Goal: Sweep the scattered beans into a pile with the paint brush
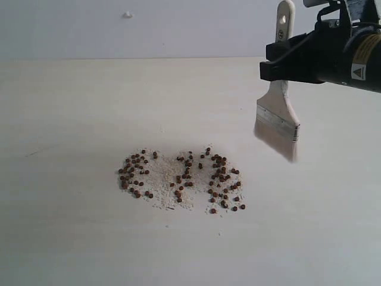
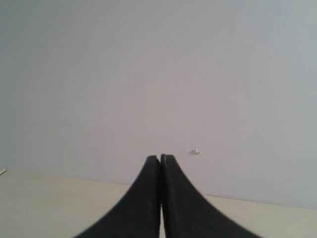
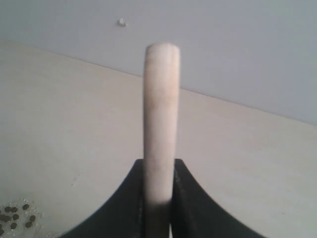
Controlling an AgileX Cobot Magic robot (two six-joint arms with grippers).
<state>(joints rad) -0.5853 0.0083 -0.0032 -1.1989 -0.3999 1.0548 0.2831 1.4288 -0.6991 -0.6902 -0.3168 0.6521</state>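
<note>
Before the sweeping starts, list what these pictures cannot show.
Paint brush: bristles blurred in the exterior view, hidden behind the right gripper in the right wrist view.
Beans: distinct from the crumbs in the exterior view; the right wrist view's edge cuts most off.
Left gripper: outside the exterior view, so its place is unknown.

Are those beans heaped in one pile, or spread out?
Spread out: the beans lie in loose flat clusters with gaps, over whitish crumbs; the brush hangs clear of them.

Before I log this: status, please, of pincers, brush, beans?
Right pincer shut on brush, apart from beans. Left pincer shut, holding nothing. Beans scattered; nothing in the way.
</note>
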